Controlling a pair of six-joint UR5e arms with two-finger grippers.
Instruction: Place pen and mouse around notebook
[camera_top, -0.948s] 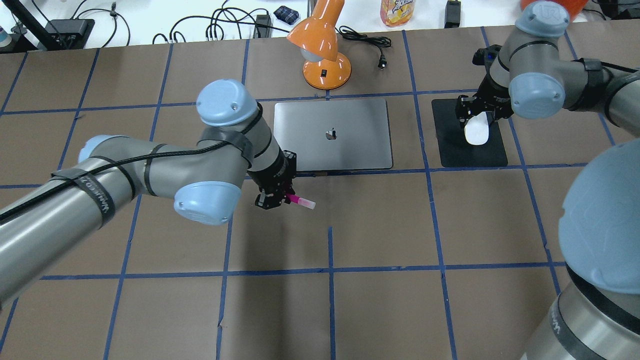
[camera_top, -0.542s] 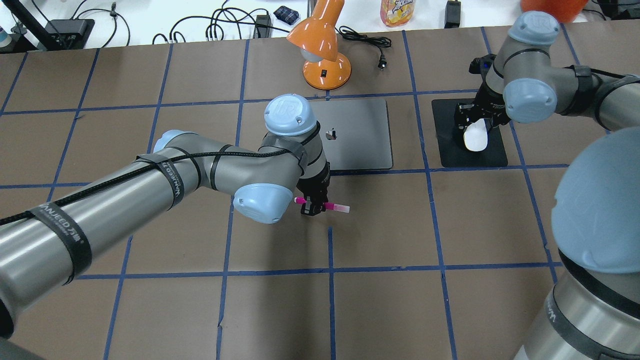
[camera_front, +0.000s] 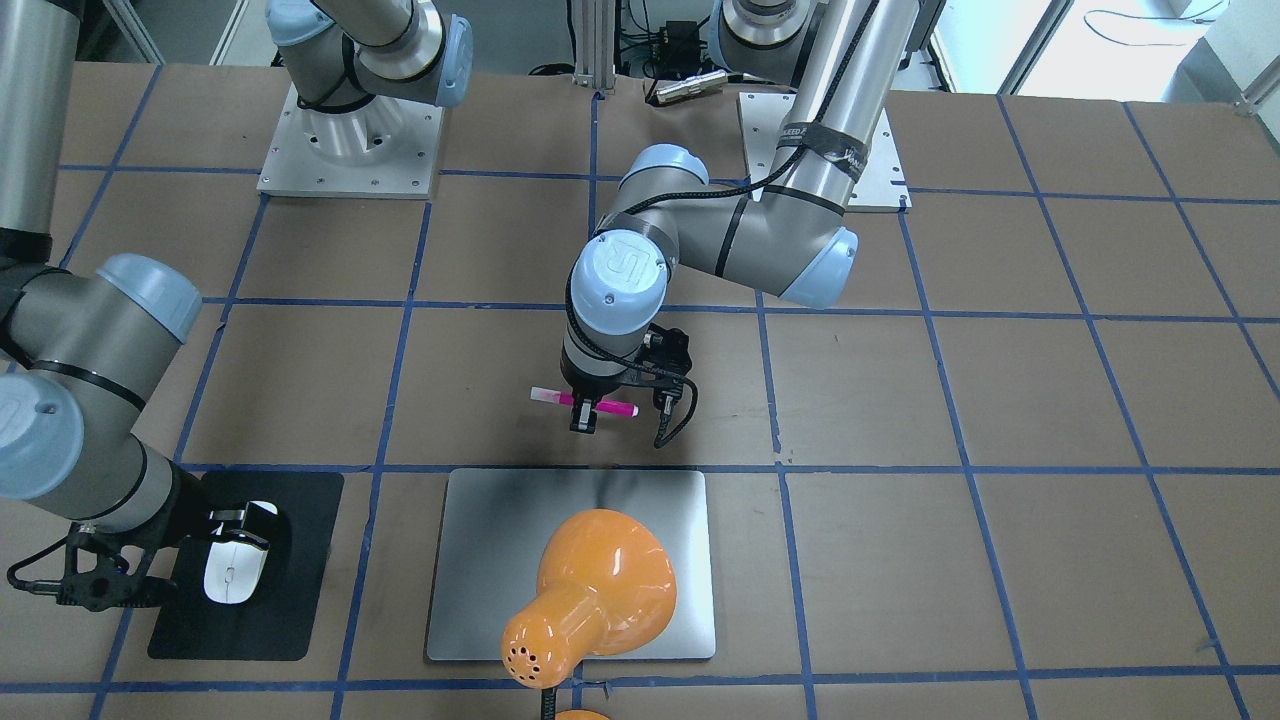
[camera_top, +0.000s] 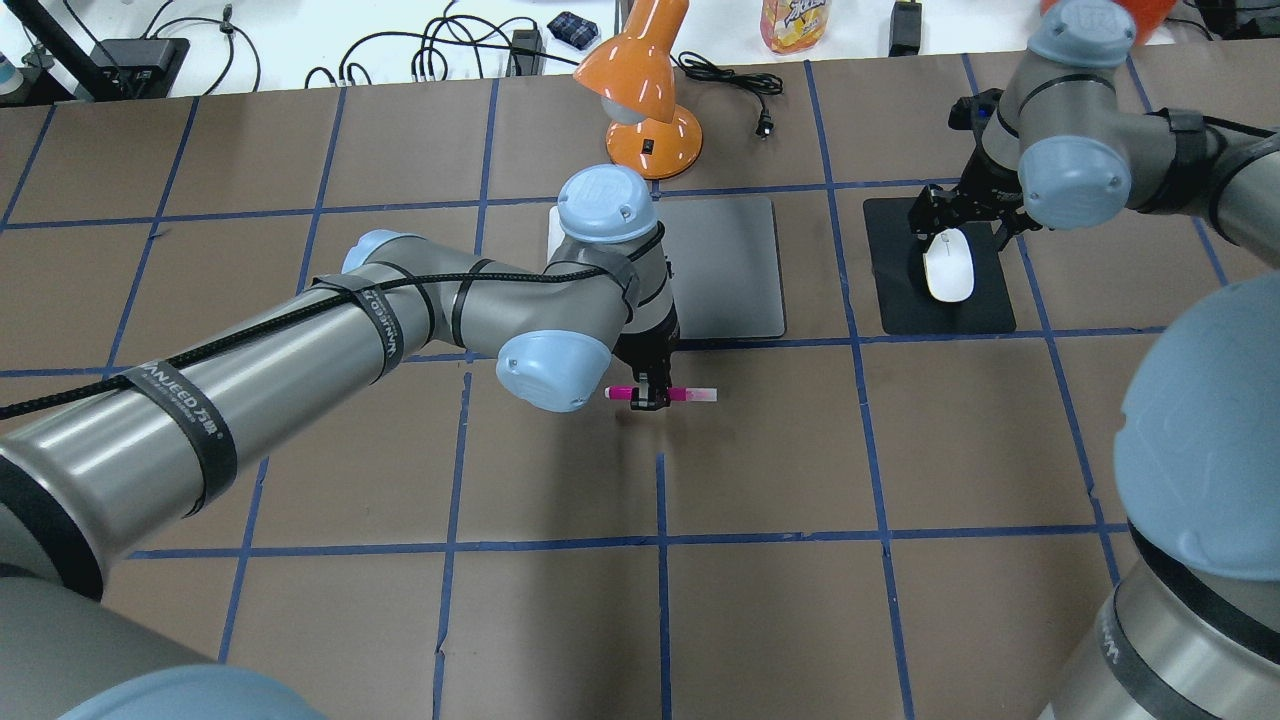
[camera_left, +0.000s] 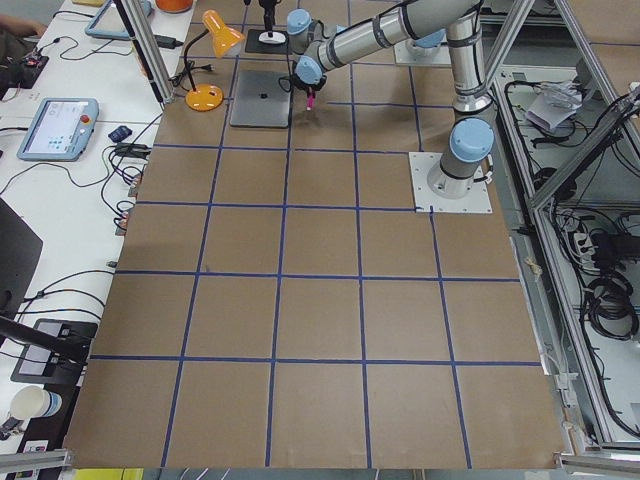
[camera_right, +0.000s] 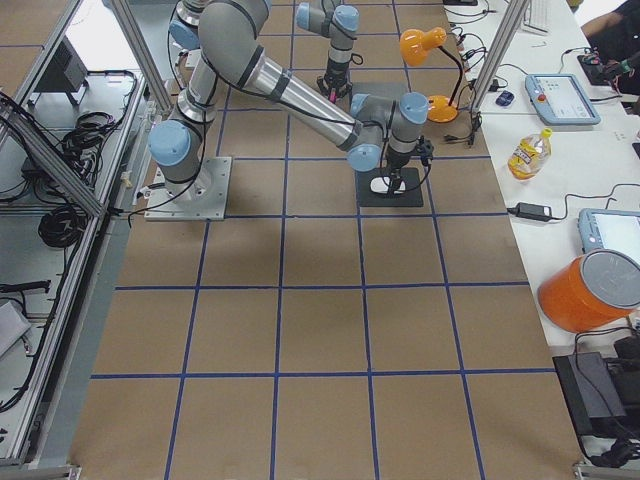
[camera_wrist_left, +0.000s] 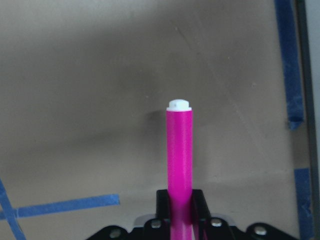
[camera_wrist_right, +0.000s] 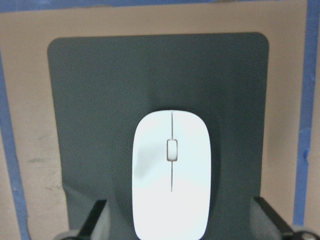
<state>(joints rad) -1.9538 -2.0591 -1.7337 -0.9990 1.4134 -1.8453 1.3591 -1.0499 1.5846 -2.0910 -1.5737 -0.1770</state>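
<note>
The left claw (camera_top: 648, 398) is clamped tight around the middle of the short magenta-pink marker pen (camera_top: 695, 394), which it holds level. The pen's white cap end sticks out to the claw's right and a pink stub to its left; the wrist view shows the pink barrel (camera_wrist_left: 179, 150) running straight out from between the fingers. Whether the pen touches the brown paper tabletop (camera_top: 560, 620) below cannot be told. Just beyond this claw, on the side away from the robot, lies the large flat silver-grey metallic notebook (camera_top: 730, 270), its near edge parallel to the pen. Farther beyond the notebook stands an orange desk lamp (camera_top: 650, 140). Off to the right, the right claw (camera_top: 960, 225) hangs with its fingers (camera_wrist_right: 95, 222) spread wide. The glossy white oval mouse (camera_wrist_right: 170, 175) lies directly under it, between the fingers but touching neither. The mouse rests on a matte black rectangular mat (camera_top: 900, 300), well to the notebook's right.
</note>
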